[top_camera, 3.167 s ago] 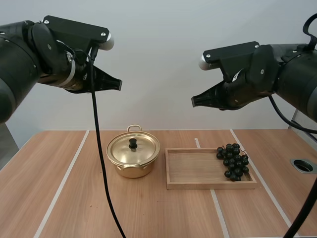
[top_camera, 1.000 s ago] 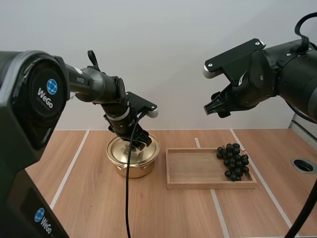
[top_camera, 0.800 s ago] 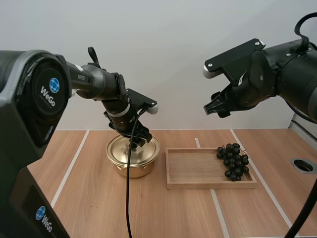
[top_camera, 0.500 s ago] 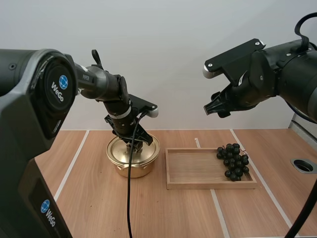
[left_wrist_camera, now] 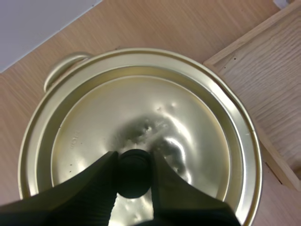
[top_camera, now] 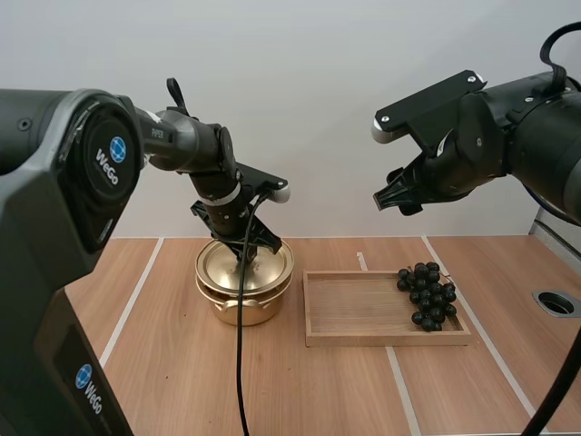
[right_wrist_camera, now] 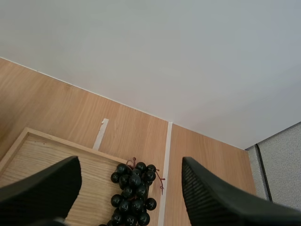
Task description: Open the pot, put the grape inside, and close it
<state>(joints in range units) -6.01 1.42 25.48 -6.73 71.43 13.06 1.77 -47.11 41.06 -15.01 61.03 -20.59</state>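
Wooden surface (top_camera: 136,363), pot (top_camera: 243,307) centre-left | left claw (left_wrist_camera: 132,165) clamped on knob (left_wrist_camera: 134,181) of lid (left_wrist_camera: 188,132) | right claw (top_camera: 392,202) apart, upper right | advice: lift lid straight, level, clear of pot.

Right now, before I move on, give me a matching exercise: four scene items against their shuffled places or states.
1 left gripper; 2 right gripper; 3 bunch of grapes; 4 lid
A at the wooden tray's right end; B open, high above the table; C over the pot; D shut on the knob
Pairs: 1-D, 2-B, 3-A, 4-C
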